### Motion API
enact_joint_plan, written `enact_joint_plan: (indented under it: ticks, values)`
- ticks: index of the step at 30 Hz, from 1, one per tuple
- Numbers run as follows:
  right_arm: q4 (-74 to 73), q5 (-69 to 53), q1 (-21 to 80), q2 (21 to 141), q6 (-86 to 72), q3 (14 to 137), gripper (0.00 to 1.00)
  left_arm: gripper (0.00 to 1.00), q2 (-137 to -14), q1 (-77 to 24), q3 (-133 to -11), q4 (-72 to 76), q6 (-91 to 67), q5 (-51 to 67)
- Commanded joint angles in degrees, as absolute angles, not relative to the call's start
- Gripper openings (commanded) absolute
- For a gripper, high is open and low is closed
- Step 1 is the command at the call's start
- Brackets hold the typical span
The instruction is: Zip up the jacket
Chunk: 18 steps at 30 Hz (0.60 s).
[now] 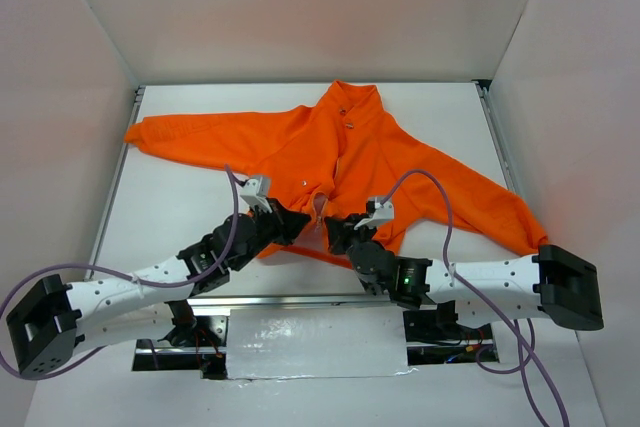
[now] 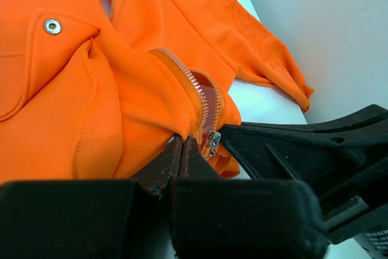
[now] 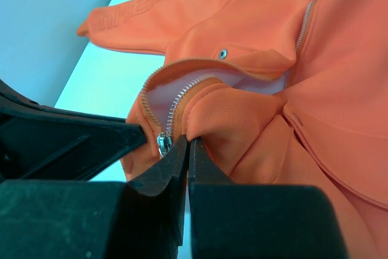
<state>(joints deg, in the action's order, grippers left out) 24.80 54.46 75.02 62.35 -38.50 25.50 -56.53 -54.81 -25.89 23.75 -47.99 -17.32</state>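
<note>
The orange jacket (image 1: 340,162) lies flat on the table, collar at the far side, hem toward the arms. My left gripper (image 1: 298,222) is shut on the hem fabric left of the zipper; in the left wrist view (image 2: 183,139) the jaws pinch a fold of jacket (image 2: 121,89). My right gripper (image 1: 335,232) is shut on the hem right of the zipper, pinching a fold (image 3: 191,141) of jacket (image 3: 315,89). The pale zipper (image 3: 182,92) is joined at the bottom and open above. Its metal slider (image 3: 161,144) sits beside the right jaws and shows in the left wrist view (image 2: 212,141).
White walls enclose the table (image 1: 200,207) on three sides. The jacket's sleeves spread to the far left (image 1: 180,142) and the right (image 1: 500,212). A metal rail (image 1: 300,302) runs along the near edge.
</note>
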Motion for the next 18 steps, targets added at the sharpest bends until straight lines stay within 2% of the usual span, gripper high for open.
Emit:
enact_joint_plan:
  ticks: [1,18]
  values:
    - [23.4,56.5,75.3,61.5,-39.5,27.5,0.00,0.00,-53.9,-55.1,-26.9,24.8,-45.9,-19.9]
    - [19.9,56.2,75.3,64.9,-39.6,31.4,0.00,0.00,-55.2,-55.2,-30.1,23.8,-43.2,-19.3]
